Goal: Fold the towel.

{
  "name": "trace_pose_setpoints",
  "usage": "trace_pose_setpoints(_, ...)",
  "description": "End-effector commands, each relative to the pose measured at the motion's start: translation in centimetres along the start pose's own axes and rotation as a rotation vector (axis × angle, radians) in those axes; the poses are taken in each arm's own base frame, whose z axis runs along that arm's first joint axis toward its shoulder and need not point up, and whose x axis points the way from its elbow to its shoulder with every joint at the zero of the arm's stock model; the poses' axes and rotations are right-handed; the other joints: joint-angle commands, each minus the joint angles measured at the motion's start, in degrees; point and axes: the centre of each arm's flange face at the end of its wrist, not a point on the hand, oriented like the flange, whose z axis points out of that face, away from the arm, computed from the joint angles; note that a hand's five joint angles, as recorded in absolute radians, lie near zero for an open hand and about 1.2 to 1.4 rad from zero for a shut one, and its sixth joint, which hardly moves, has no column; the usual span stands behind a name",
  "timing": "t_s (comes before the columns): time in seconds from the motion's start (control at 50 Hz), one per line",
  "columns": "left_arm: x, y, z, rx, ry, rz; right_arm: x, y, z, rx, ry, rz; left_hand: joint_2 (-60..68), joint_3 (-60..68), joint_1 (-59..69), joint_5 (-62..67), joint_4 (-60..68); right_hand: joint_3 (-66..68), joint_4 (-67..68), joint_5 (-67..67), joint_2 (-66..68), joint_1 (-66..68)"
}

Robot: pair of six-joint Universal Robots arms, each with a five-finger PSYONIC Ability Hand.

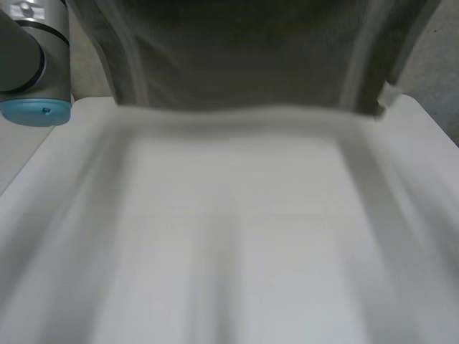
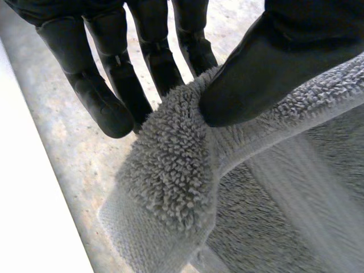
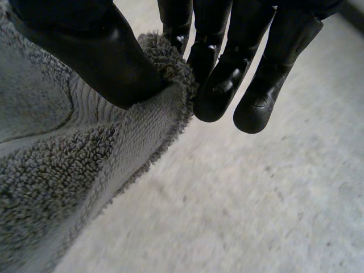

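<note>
Clearly, left hand (image 2: 108, 96) and right hand (image 3: 111, 62) pinch towel (image 2: 170, 170) corners.

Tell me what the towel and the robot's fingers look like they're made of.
The towel looks like grey terry cloth: a looped, nubby pile with a flatter woven band near its edge. The left hand and right hand, each pinching the towel, look like black rubber or soft plastic, going by a faint sheen and fine creases.

A white table (image 2: 34, 216) stands beside a pale, speckled grey surface (image 3: 273, 199).
</note>
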Motion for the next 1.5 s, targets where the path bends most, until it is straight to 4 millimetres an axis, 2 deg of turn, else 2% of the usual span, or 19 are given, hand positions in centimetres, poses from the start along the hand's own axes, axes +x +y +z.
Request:
trace_pose_setpoints(0.02, 0.5, 3.2, -3.8, -0.183, 0.097, -0.034, -1.5, 1.3, -3.7, -0.213, -0.132, 0.135, -6.4, -8.7, -3.6, -15.6, -7.6, 4.8, 3.1, 3.6, 4.2, 4.0)
trace_pose_setpoints(0.08, 1.4, 6.0, -6.9, -0.324, 0.180, -0.035, -3.1, 2.4, -6.1, -0.349, -0.247, 0.184, -6.4, -8.7, -3.6, -15.6, -7.6, 4.8, 3.1, 3.6, 4.2, 4.0)
trace_pose_setpoints(0.1, 1.4, 6.0, -6.9, -0.325, 0.181, -0.035, -3.1, 2.4, -6.1, -0.349, -0.248, 0.184, -6.4, -8.7, -3.6, -15.6, -7.6, 4.8, 3.1, 3.6, 4.2, 4.0)
trace_pose_setpoints(0.14, 1.6, 8.8, -10.2, -0.482, 0.230, -0.030, -4.6, 3.4, -8.9, -0.479, -0.366, 0.222, -6.4, -8.7, -3.6, -15.6, -7.6, 4.8, 3.1, 3.6, 4.2, 4.0)
trace_pose_setpoints(0.2, 0.9, 11.1, -13.2, -0.632, 0.241, -0.019, -5.8, 4.3, -11.8, -0.610, -0.466, 0.219, -6.4, -8.7, -3.6, -15.6, -7.6, 4.8, 3.1, 3.6, 4.2, 4.0)
trace_pose_setpoints(0.22, 0.9, 11.1, -13.2, -0.632, 0.241, -0.019, -5.8, 4.3, -11.8, -0.611, -0.466, 0.219, -6.4, -8.7, -3.6, -15.6, -7.6, 4.8, 3.1, 3.6, 4.2, 4.0)
trace_pose_setpoints(0.26, 0.7, 12.7, -16.2, -0.756, 0.267, -0.013, -6.2, 5.9, -14.8, -0.750, -0.537, 0.174, -6.4, -8.7, -3.6, -15.6, -7.6, 4.8, 3.1, 3.6, 4.2, 4.0)
trace_pose_setpoints(0.32, 0.8, 13.1, -17.5, -0.801, 0.279, -0.012, -6.1, 6.8, -16.3, -0.820, -0.570, 0.146, -6.4, -8.7, -3.6, -15.6, -7.6, 4.8, 3.1, 3.6, 4.2, 4.0)
trace_pose_setpoints(0.36, 1.1, 13.7, -19.8, -0.877, 0.309, -0.009, -5.8, 8.6, -18.8, -0.936, -0.618, 0.098, -6.4, -8.7, -3.6, -15.6, -7.6, 4.8, 3.1, 3.6, 4.2, 4.0)
trace_pose_setpoints(0.46, 1.8, 14.0, -22.8, -0.955, 0.419, 0.057, -4.9, 10.0, -20.5, -1.026, -0.610, 0.097, -6.4, -8.7, -3.6, -15.6, -7.6, 4.8, 3.1, 3.6, 4.2, 4.0)
trace_pose_setpoints(0.58, 1.8, 14.1, -24.3, -0.967, 0.515, 0.188, -3.3, 10.8, -21.0, -1.076, -0.548, 0.104, -6.4, -8.7, -3.6, -15.6, -7.6, 4.8, 3.1, 3.6, 4.2, 4.0)
trace_pose_setpoints(0.7, 1.9, 14.0, -24.2, -0.949, 0.526, 0.207, -3.4, 10.7, -21.5, -1.091, -0.547, 0.124, -6.4, -8.7, -3.6, -15.6, -7.6, 4.8, 3.1, 3.6, 4.2, 4.0)
trace_pose_setpoints(0.74, 1.9, 14.0, -24.1, -0.943, 0.527, 0.210, -3.7, 10.8, -22.0, -1.098, -0.554, 0.132, -39.6, -41.9, -36.8, -48.9, -40.8, 4.8, 3.1, 3.6, 4.2, 4.0)
trace_pose_setpoints(0.76, 1.9, 14.0, -24.1, -0.943, 0.527, 0.210, -3.7, 10.8, -22.0, -1.098, -0.554, 0.132, -39.8, -42.1, -37.1, -49.1, -41.0, 4.8, 3.1, 3.6, 4.2, 4.0)
trace_pose_setpoints(0.8, 2.0, 14.0, -24.3, -0.942, 0.539, 0.207, -3.9, 11.0, -22.4, -1.101, -0.557, 0.134, -60.9, -63.3, -58.2, -70.2, -62.1, 4.8, 3.1, 3.6, 4.2, 4.0)
trace_pose_setpoints(0.88, 2.3, 13.7, -24.7, -0.941, 0.560, 0.198, -4.1, 11.2, -22.8, -1.104, -0.558, 0.136, -69.9, -72.2, -67.1, -79.1, -71.1, 4.8, 3.1, 3.6, 4.2, 4.0)
trace_pose_setpoints(1.18, 1.6, 8.6, -26.9, -0.869, 0.633, 0.143, -4.1, 11.5, -22.9, -1.091, -0.550, 0.126, -52.4, -54.8, -49.7, -61.7, -53.7, 4.8, 3.1, 3.6, 4.2, 4.0)
trace_pose_setpoints(1.3, 1.5, 8.7, -28.0, -0.917, 0.648, 0.136, -4.1, 11.5, -23.0, -1.091, -0.552, 0.128, -47.4, -49.7, -44.6, -56.6, -48.6, 4.8, 3.1, 3.6, 4.2, 4.0)
trace_pose_setpoints(1.5, 0.2, 11.2, -28.2, -1.014, 0.607, 0.131, -4.1, 11.5, -23.0, -1.091, -0.553, 0.126, -49.9, -52.2, -47.1, -59.2, -51.1, 4.8, 3.1, 3.6, 4.2, 4.0)
